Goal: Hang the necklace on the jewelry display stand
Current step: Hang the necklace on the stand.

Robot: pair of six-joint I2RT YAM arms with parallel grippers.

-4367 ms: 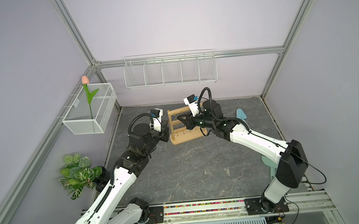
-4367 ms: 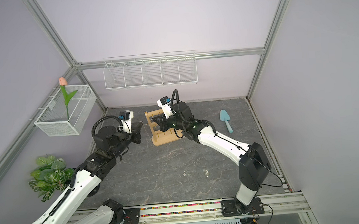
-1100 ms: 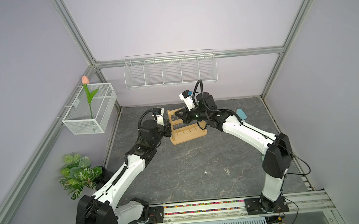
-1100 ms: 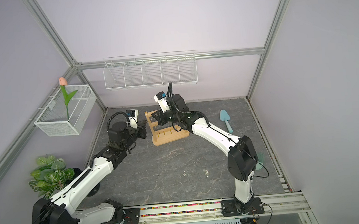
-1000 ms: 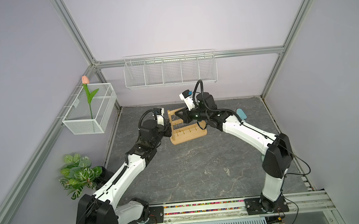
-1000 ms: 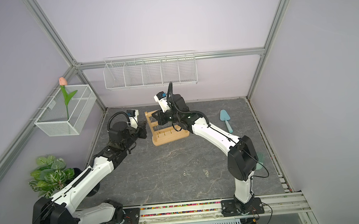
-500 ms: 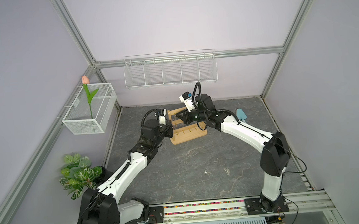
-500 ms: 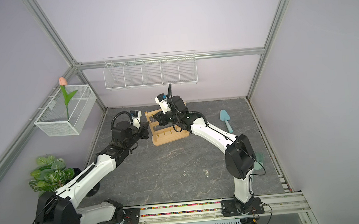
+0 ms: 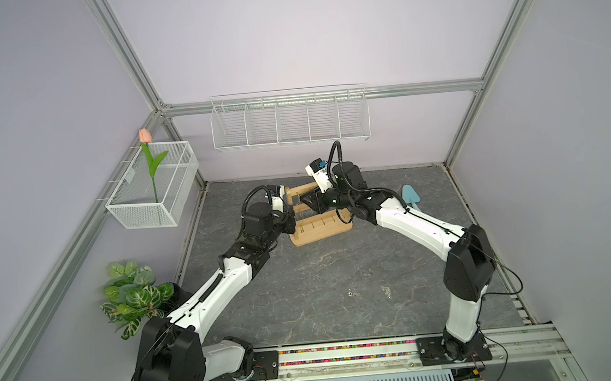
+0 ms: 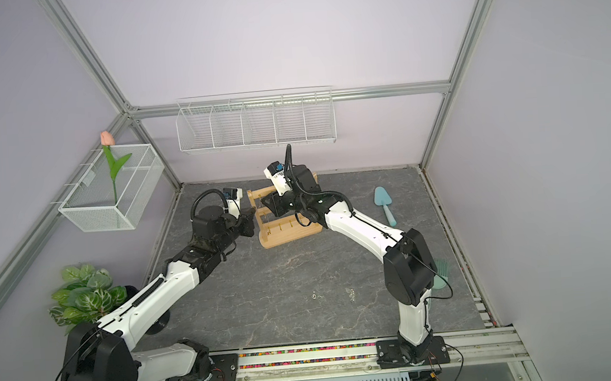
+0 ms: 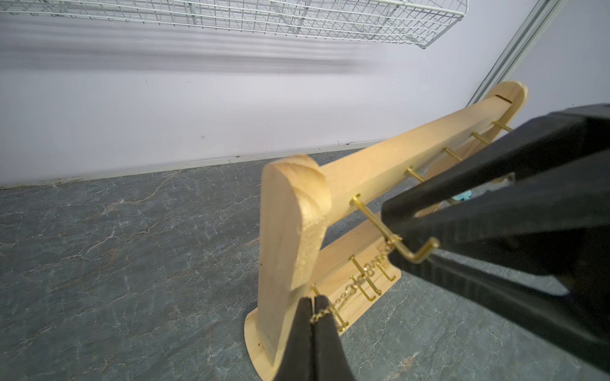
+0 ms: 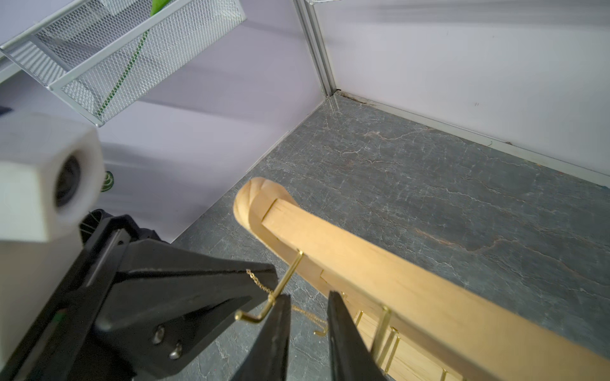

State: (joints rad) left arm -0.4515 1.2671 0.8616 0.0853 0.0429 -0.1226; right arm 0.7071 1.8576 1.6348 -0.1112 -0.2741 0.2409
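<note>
Both arms have reached in closer to the jewelry display stand (image 9: 320, 229) than a few seconds back, and the right jaws, pressed together a second ago, have now parted.

From both top views: two arms, one stand on the tabletop (image 9: 339, 277), both sets of jaws meeting at its top bar. Whatever hangs between them is too fine to make out from up there. One mesh basket (image 9: 152, 200), well off behind the left jaws, holds one pink tulip (image 9: 145, 135). One wire wall basket (image 9: 290, 124) hangs beyond both jaws. One teal trowel (image 10: 385, 205) lies well to the right of the right jaws.

Left wrist view: left jaws are pressed together, pinching the necklace (image 11: 359, 280). The chain runs from there up and over the end hook (image 11: 371, 216) of the top bar (image 11: 396, 148). Right jaws sit spread either side of that hook and cover the stand's far half; I count five hooks on that bar before they block it.

Right wrist view: right jaws are spread, with the chain passing through the gap. Can't tell if it touches either one. Left jaws grip the chain just across the hook.
</note>
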